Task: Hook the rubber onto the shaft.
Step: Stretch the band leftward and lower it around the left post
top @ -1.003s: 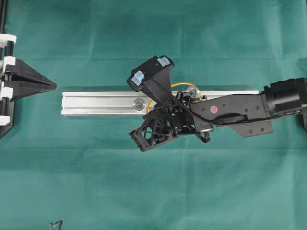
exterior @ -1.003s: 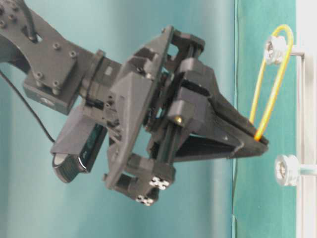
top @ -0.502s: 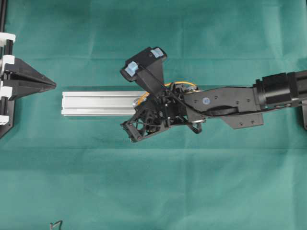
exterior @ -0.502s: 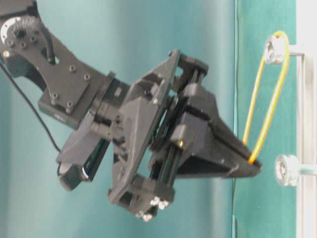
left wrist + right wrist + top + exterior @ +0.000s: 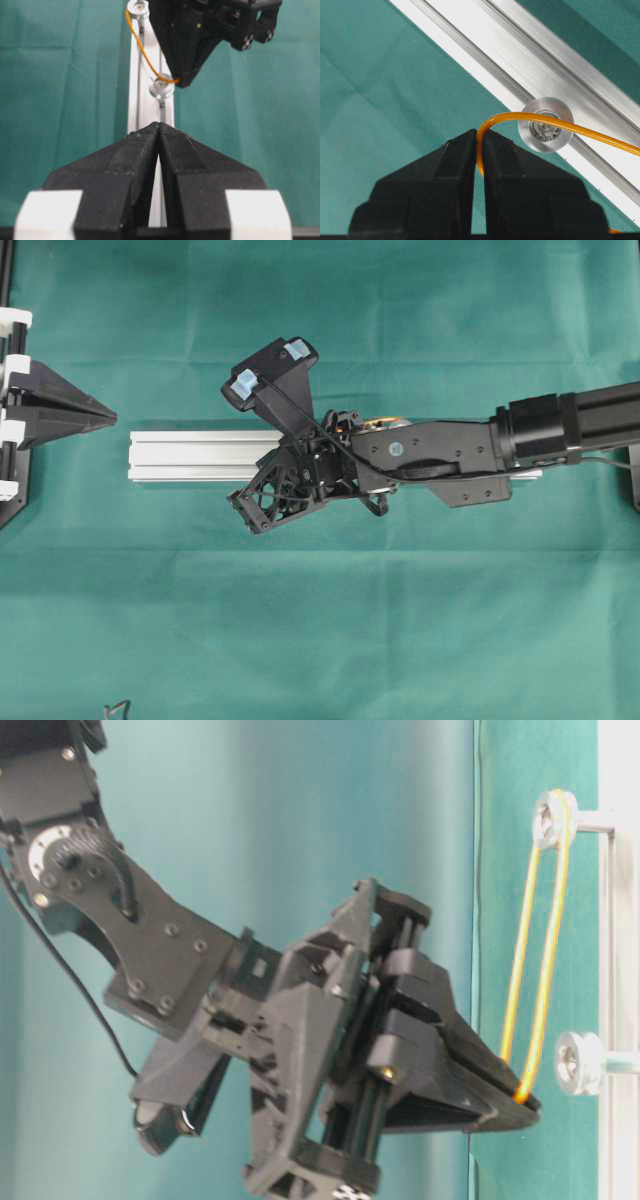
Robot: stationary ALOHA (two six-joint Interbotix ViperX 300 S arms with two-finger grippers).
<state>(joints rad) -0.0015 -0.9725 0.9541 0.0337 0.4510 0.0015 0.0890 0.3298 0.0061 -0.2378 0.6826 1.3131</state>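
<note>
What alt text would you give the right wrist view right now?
The right gripper, shut, pinches the orange rubber, whose loop curves across the face of a silver shaft on the rail. Green cloth lies beneath.

One rubber (image 5: pixel 530 118); one silver rail (image 5: pixel 200 456); two pulley shafts (image 5: pixel 553 818) (image 5: pixel 574 1063); two end effectors (image 5: pixel 159 131) (image 5: pixel 479 136).

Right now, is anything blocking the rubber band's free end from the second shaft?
Nothing visible. The right gripper pinches the orange rubber band right beside the near shaft's pulley, its far end already looped over the other pulley.
</note>
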